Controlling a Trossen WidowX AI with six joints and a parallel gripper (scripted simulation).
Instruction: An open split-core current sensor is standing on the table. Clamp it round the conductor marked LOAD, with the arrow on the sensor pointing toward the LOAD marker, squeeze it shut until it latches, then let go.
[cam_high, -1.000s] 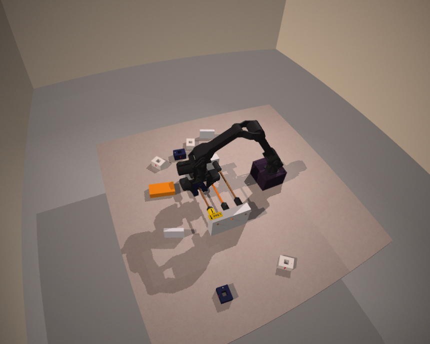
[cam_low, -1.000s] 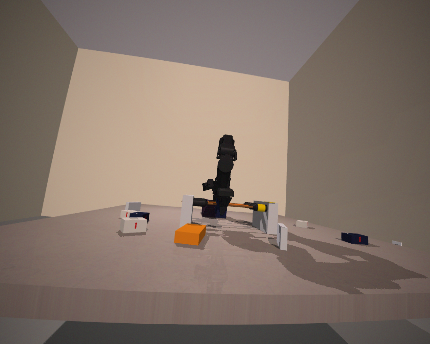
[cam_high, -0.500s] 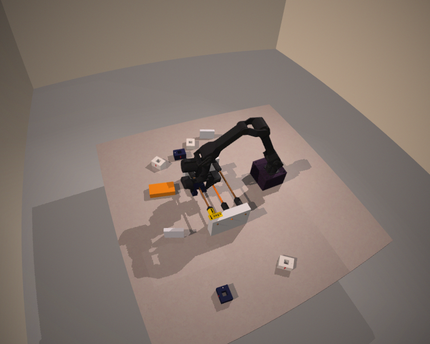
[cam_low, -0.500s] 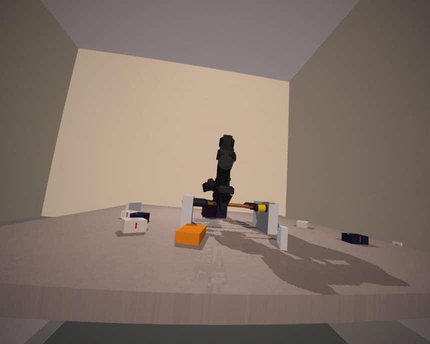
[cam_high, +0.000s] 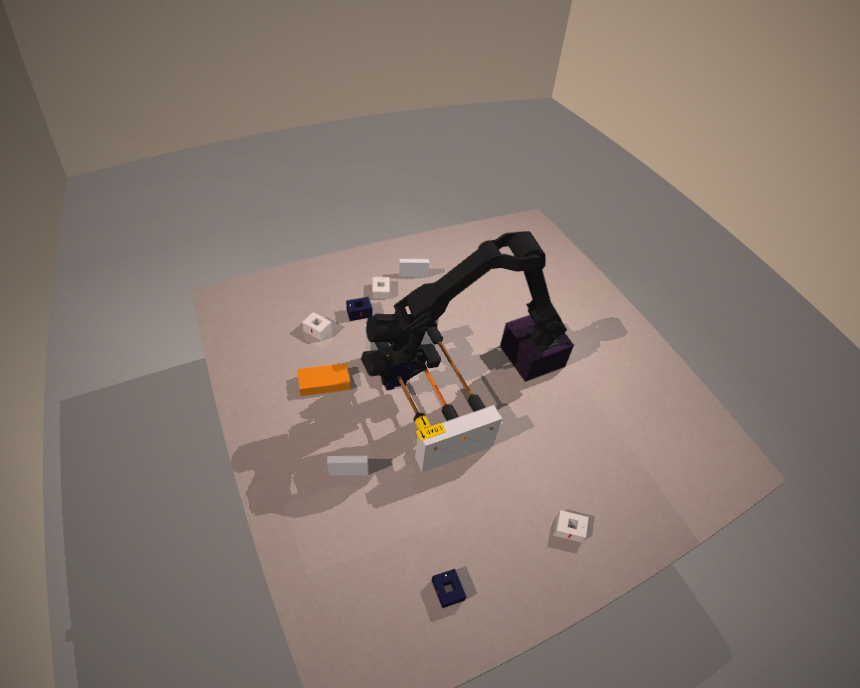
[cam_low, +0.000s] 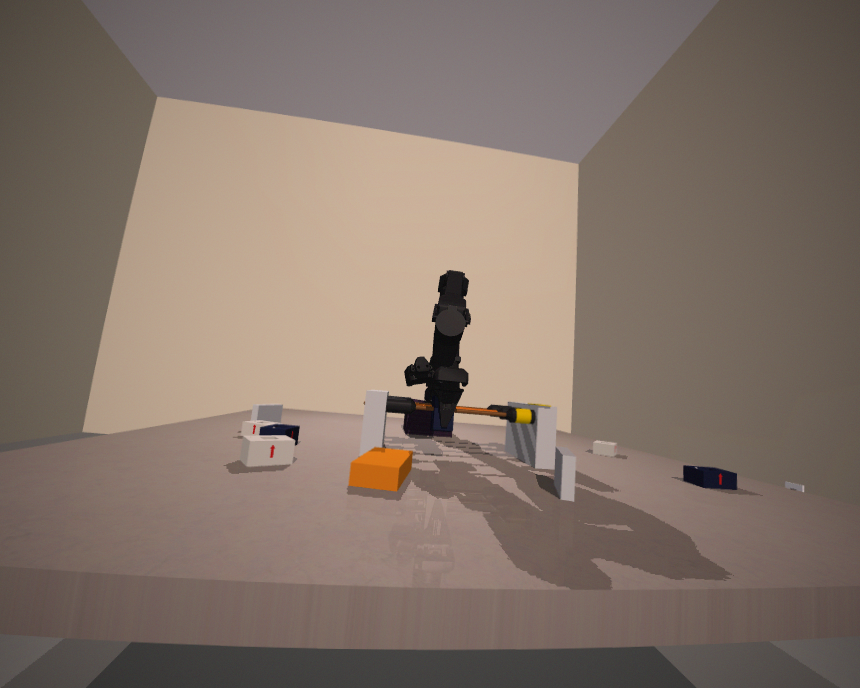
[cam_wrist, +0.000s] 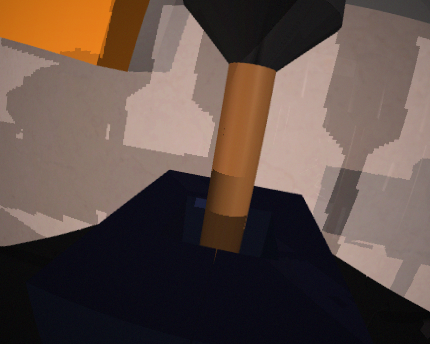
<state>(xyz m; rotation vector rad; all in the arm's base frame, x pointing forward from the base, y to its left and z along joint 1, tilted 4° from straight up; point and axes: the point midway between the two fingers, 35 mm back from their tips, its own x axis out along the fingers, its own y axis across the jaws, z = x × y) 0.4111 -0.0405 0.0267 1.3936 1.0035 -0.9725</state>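
The dark navy sensor (cam_high: 392, 383) (cam_wrist: 150, 265) sits round the copper conductor (cam_high: 409, 396) (cam_wrist: 245, 115) that runs to the yellow LOAD marker (cam_high: 431, 431) and yellow sleeve (cam_low: 524, 416). In the wrist view its halves look closed together, with the conductor passing through its square opening. Whether it is latched cannot be told. My gripper (cam_low: 444, 416) (cam_wrist: 223, 234) is shut on the sensor, with a black finger on either side in the wrist view. The sensor's arrow is not visible, and the arm hides most of the sensor in the top view.
Two other conductors run beside this one between grey end plates (cam_high: 462, 441) (cam_low: 374, 423). An orange block (cam_high: 324, 379) (cam_low: 380, 469) lies nearby. A dark purple box (cam_high: 536, 351) stands by the arm's base. Several white and navy closed sensors and small grey plates stand around.
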